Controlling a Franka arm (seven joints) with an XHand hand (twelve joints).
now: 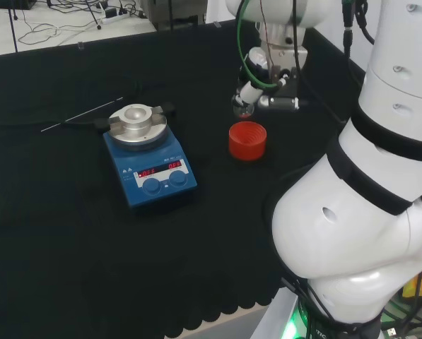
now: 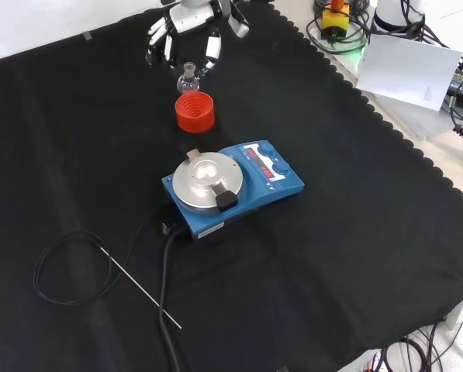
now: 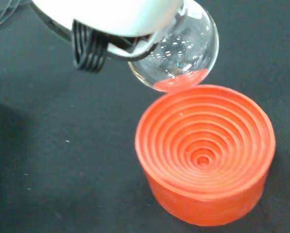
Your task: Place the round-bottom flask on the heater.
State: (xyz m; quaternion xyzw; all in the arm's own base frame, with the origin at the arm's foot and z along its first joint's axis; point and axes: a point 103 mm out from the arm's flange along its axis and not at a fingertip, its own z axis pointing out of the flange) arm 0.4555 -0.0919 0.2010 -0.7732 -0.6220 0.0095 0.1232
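A clear round-bottom flask (image 3: 181, 53) hangs in the air just beside and above the empty red ribbed stand (image 3: 205, 155). The hand (image 3: 110, 14) is shut on the flask, with a black finger (image 3: 89, 48) curled against the glass. In the head view the hand (image 1: 261, 93) holds the flask (image 1: 242, 106) a little above and behind the red stand (image 1: 247, 140). The blue heater (image 1: 153, 166), with its bare round metal plate (image 1: 137, 125), stands to the left of the stand. In the front view the flask (image 2: 188, 78) hangs under the hand (image 2: 186, 31), just beyond the stand (image 2: 195, 111); the heater (image 2: 235, 182) sits nearer.
The heater's black cable (image 2: 166, 279) runs toward the front view's bottom, and a looped black cable (image 2: 60, 267) lies to the left. A thin metal rod (image 2: 138, 288) lies between them. The arm's white links (image 1: 366, 212) take up the head view's right.
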